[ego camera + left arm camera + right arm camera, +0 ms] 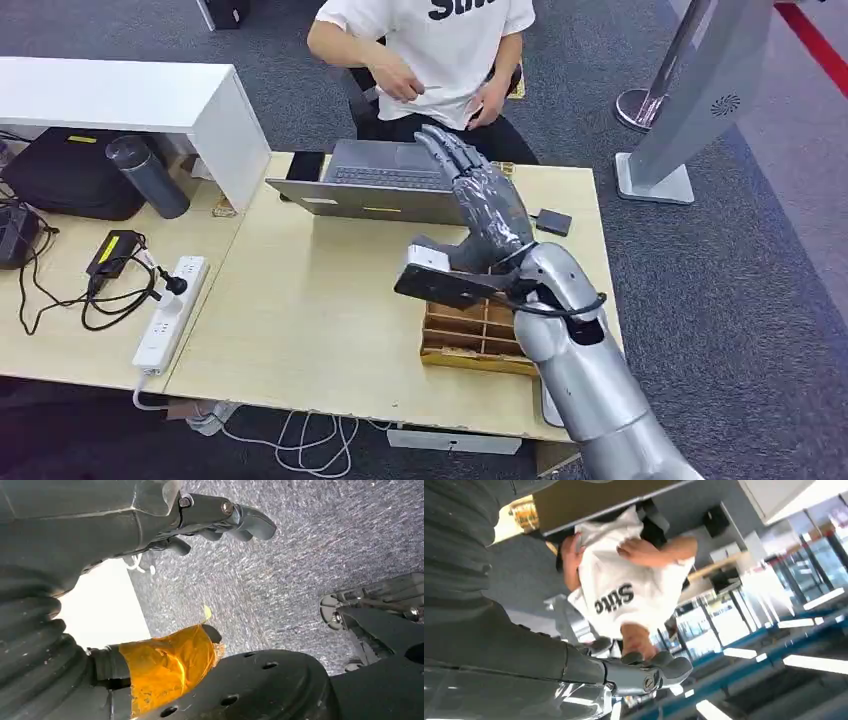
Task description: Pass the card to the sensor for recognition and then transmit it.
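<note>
Right hand (487,205) raised over the light wooden surface (320,310), palm up toward the person in a white printed T-shirt (440,40) seated across. Fingers (447,150) straight, lying close side by side, holding nothing; thumb sticks out to the side. Right wrist view shows the same: thumb (659,672) out, nothing in the hand.

Card: can't pick it out for sure. The person's hands (400,80) are apart in front of the belly, one maybe on something thin and pale — too small to tell.

Small black square sensor pad (553,222) lies flat on the surface just beside the right hand, near the open grey laptop (385,180). Wooden compartment tray (470,335) sits under the wrist, near the surface's front edge.

Left hand (220,517) hangs over grey carpet (280,580), fingers nearly straight, nothing in them.
</note>
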Action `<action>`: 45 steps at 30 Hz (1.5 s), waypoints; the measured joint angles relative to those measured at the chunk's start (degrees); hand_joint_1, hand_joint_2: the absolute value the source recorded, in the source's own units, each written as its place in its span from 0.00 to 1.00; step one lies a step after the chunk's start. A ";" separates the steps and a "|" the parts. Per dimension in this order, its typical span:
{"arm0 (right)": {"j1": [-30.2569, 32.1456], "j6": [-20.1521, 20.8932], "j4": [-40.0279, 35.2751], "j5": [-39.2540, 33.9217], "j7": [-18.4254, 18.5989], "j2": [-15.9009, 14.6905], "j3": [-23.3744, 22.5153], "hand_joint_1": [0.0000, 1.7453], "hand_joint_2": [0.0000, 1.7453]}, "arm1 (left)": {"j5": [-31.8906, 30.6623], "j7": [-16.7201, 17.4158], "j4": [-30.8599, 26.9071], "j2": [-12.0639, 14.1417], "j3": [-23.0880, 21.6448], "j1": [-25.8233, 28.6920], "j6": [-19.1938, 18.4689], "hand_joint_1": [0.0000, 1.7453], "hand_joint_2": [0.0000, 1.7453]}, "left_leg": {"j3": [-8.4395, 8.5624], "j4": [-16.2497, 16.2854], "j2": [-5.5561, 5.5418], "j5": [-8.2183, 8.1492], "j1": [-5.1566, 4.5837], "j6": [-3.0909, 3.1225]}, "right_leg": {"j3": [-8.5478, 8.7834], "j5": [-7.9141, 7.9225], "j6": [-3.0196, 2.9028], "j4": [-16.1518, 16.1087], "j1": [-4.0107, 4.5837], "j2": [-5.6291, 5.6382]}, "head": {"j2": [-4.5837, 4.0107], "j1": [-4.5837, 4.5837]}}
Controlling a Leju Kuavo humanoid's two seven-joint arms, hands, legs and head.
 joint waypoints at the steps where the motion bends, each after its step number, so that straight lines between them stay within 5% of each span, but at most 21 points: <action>1: 1.74 -0.85 -2.69 0.22 -0.53 -1.07 -0.02 0.00 1.00 | 0.37 0.04 0.00 0.00 0.00 0.13 0.00 0.00 1.00 | 0.00 0.00 0.01 -0.03 -0.01 0.01 | 0.00 0.00 0.00 0.00 0.00 0.01 | 0.00 0.02; 8: 13.85 -7.13 -13.15 8.31 -1.46 -7.36 -0.28 0.00 1.00 | 2.93 0.15 0.00 -0.09 0.04 0.48 0.00 0.00 1.00 | 0.01 0.00 0.07 -0.09 -0.01 0.02 | 0.00 -0.01 0.01 -0.01 0.00 0.04 | 0.00 0.00; 19: 26.03 -12.59 -9.91 11.65 0.86 -9.88 -1.88 0.00 1.00 | 5.48 0.15 0.00 -0.59 0.09 0.51 0.00 0.00 1.00 | 0.02 -0.01 0.06 -0.08 0.01 0.02 | 0.01 -0.02 -0.01 0.01 0.00 0.04 | 0.00 0.00; 28: 28.76 -13.92 -5.76 15.29 2.21 -9.85 -4.41 0.00 1.00 | 6.71 0.15 0.00 -0.72 0.07 0.47 0.00 0.00 1.00 | 0.03 -0.01 0.07 -0.08 0.00 0.03 | 0.02 -0.02 0.00 0.00 0.00 0.04 | 0.00 0.00; 36: 28.84 -18.92 -2.18 30.40 11.89 -9.88 -4.98 0.00 1.00 | 6.80 0.13 0.00 -0.94 -0.02 0.47 0.00 0.00 1.00 | 0.04 -0.01 0.07 -0.08 0.01 0.02 | 0.02 -0.02 -0.01 0.01 0.00 0.05 | 0.00 0.00; 43: 28.48 -19.97 1.15 33.83 14.03 -9.85 -5.64 0.00 1.00 | 6.45 0.13 0.00 -0.96 -0.02 0.48 0.00 0.00 1.00 | 0.03 -0.01 0.07 -0.08 0.00 0.02 | 0.03 -0.02 -0.01 0.01 0.00 0.04 | 0.00 0.00; 45: 28.42 -19.89 1.76 33.99 14.08 -9.85 -5.83 0.79 1.00 | 6.45 0.15 0.00 -0.96 -0.02 0.47 0.00 0.00 1.00 | 0.03 -0.01 0.07 -0.08 0.00 0.02 | 0.03 -0.02 -0.01 0.01 0.00 0.05 | 0.00 0.00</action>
